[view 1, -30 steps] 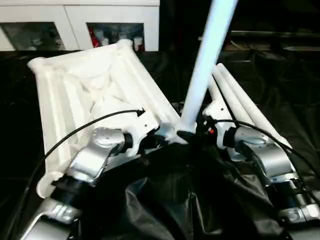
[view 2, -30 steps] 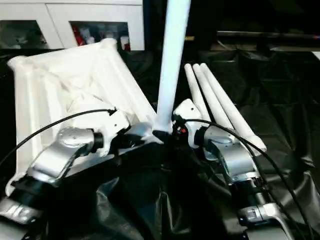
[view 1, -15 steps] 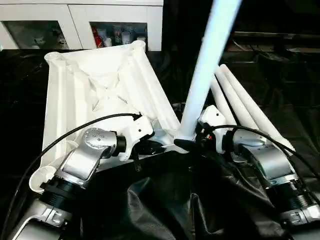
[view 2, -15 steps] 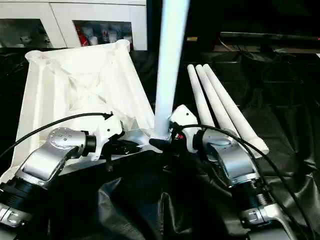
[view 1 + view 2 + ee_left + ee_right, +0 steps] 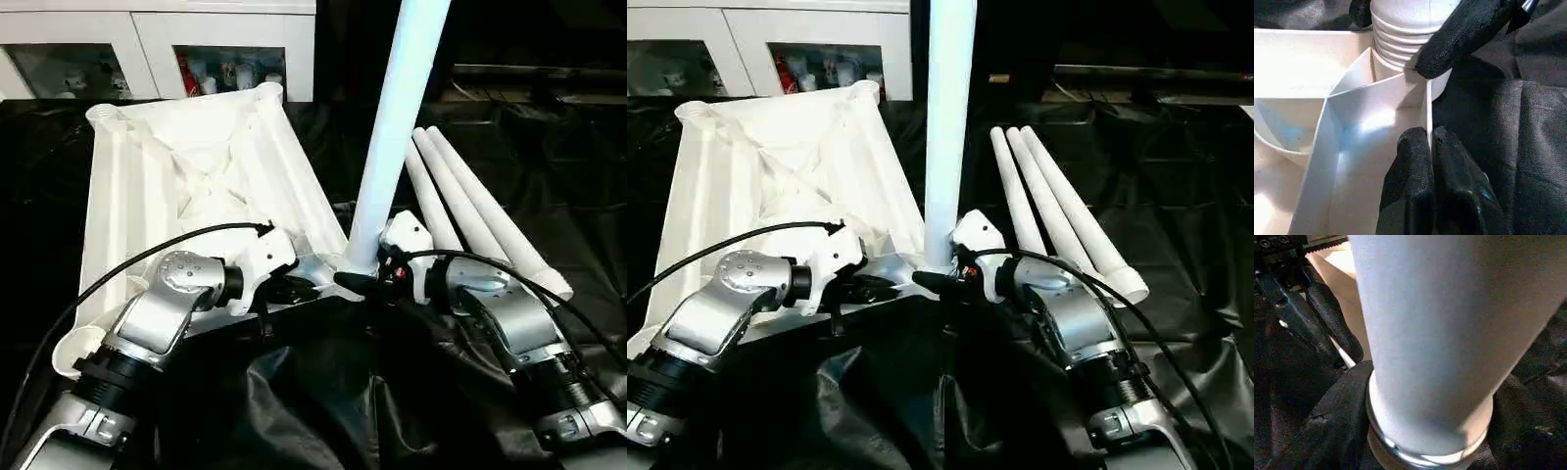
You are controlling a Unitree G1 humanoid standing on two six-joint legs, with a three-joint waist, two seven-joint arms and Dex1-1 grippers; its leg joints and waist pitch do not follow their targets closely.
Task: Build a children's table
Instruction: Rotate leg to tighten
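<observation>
Nearest, the left gripper has its black fingers clenched on a thin rim wall of the white plastic rectangular table top, which lies ribbed underside up on black sheeting. The right gripper has its fingers on either side of the base of the upright white tapered tube leg, standing in the near corner socket (the left wrist view alone shows the leg's ridged end entering the socket; the right wrist view shows fingers flanking the leg's base). Beyond, three more white tube legs lie side by side, to the right. Farthest stand white cabinets.
</observation>
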